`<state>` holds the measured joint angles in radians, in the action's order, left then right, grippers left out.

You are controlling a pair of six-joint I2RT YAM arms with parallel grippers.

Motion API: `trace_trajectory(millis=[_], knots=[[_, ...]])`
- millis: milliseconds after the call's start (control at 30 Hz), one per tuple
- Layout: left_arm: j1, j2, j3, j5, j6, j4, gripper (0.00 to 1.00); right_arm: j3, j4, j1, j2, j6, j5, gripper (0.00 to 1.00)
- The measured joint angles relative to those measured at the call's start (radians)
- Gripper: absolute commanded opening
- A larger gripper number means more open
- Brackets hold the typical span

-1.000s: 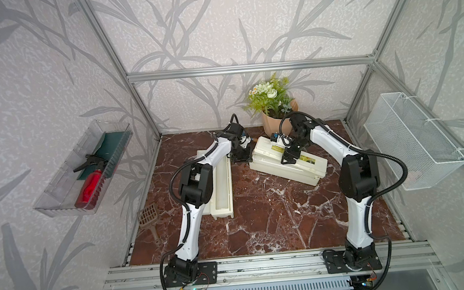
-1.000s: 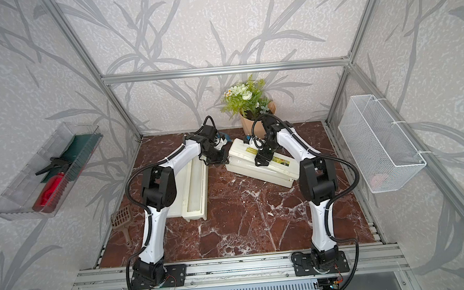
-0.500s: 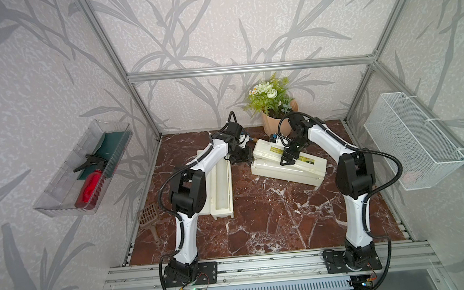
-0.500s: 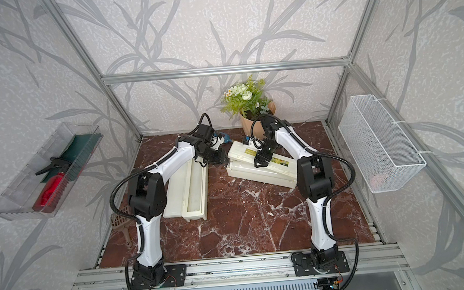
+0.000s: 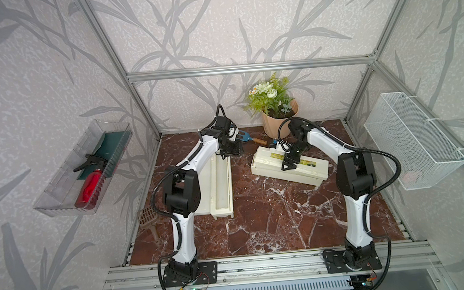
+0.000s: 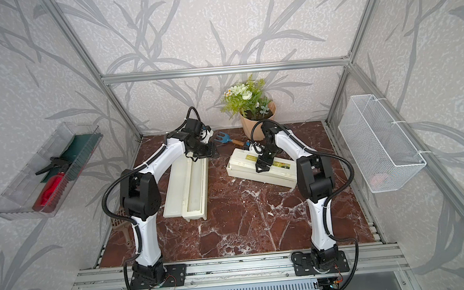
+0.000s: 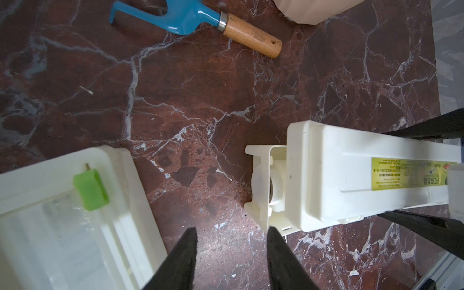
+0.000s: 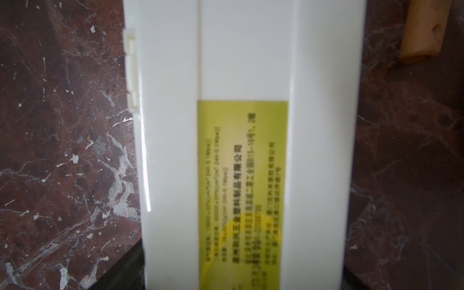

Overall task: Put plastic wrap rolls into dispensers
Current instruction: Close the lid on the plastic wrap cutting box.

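Can make out the tube end of one plastic wrap roll seated in the end cradle of the loosely lidded dispenser, so loaded but not yet shut, by the look of it. Lies slantwise on the tabletop, yellow-green label up, near the flower pot. Gripped across its width by the right fingers, one against each long side; likely meant to pin the light box against skating on smooth marble.

Over in the open dispenser, can glimpse glossy film of what seems the second roll in the trough, beside a green slider; cannot vouch for how well seated. With lid laid flat alongside, not yet shut; would leave that as a remaining job.

Hovering over bare tabletop between the two boxes with the left fingers parted and empty: handy for either box end, committed to neither.

Farther out, a blue hand fork near the pot, clear of both boxes; no need to touch.
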<state>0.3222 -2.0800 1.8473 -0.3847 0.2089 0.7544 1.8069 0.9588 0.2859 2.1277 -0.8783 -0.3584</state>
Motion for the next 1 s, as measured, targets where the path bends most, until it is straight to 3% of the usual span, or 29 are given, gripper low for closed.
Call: trace_trajectory(millis=[1000], knots=[[-0.009,-0.019,0.039,0.003,-0.007,0.020,0.47,-0.047,-0.058,0.012,-0.016,0.029,-0.038,0.65]])
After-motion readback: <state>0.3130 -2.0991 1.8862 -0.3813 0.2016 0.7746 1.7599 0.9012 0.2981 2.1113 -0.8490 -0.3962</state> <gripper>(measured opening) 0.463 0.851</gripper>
